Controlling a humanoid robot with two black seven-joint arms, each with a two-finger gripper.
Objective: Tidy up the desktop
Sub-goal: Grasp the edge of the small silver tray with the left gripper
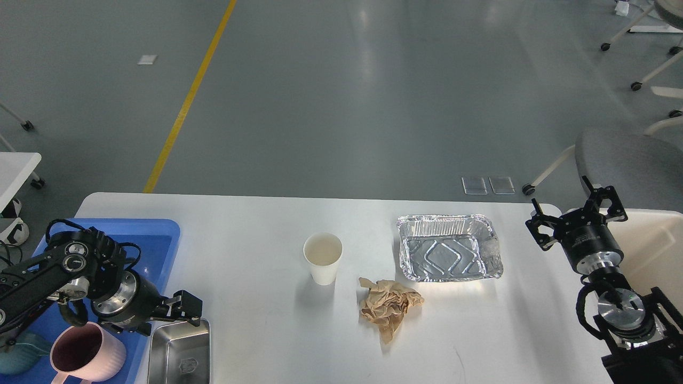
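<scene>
Head view showed the left gripper [189, 312] empty, its spread unclear, over a steel tray [179, 352] bearing an unreadable emblem. The right gripper [576, 216] hovered wide open, empty, at the far right corner of the desktop [256, 234], white, matte, round-cornered, spanning the foreground.

We see a white paper cup [323, 257] standing upright, with a crumpled brown paper [389, 308] near it and a foil tray [449, 247] beyond that. A blue tray [156, 238] on our left holds a pink mug [84, 353] and a teal one [21, 360]; a steel dish [180, 353] lies just beside it. A cream bin [652, 242] sits far right
</scene>
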